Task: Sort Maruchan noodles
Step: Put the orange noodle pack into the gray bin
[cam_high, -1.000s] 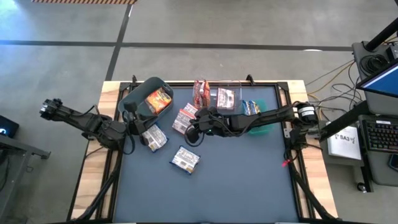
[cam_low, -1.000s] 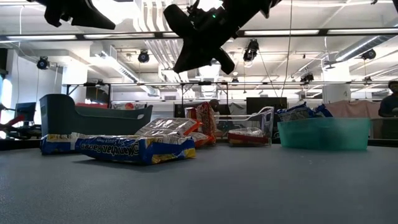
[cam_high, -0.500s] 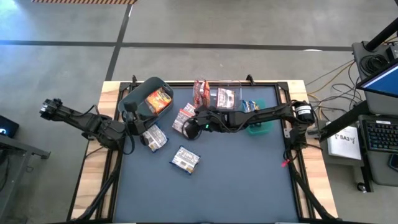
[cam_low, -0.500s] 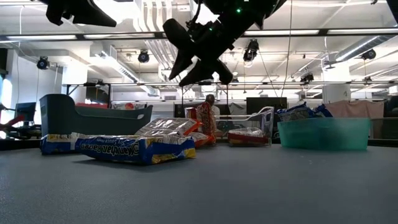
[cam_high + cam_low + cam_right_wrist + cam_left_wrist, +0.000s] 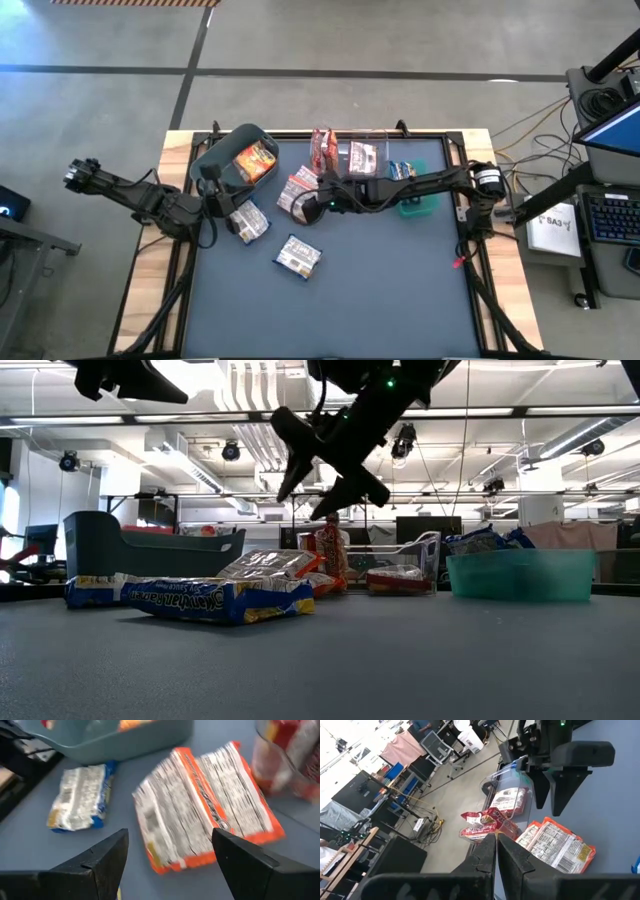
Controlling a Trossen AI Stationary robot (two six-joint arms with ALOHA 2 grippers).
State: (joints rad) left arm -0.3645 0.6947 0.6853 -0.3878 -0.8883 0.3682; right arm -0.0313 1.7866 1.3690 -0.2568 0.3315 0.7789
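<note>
Above the orange-red noodle packets point(image 5: 296, 189) near the middle of the dark surface point(image 5: 380, 290), the right gripper point(image 5: 307, 204) is hovering with its fingers spread wide and holding nothing. Beside the grey bin point(image 5: 222, 157), the left gripper point(image 5: 222, 200) is waiting with fingers pressed together, close to a blue-and-white packet point(image 5: 247, 222); another blue-and-white packet point(image 5: 298, 257) is lying nearer the front.
</note>
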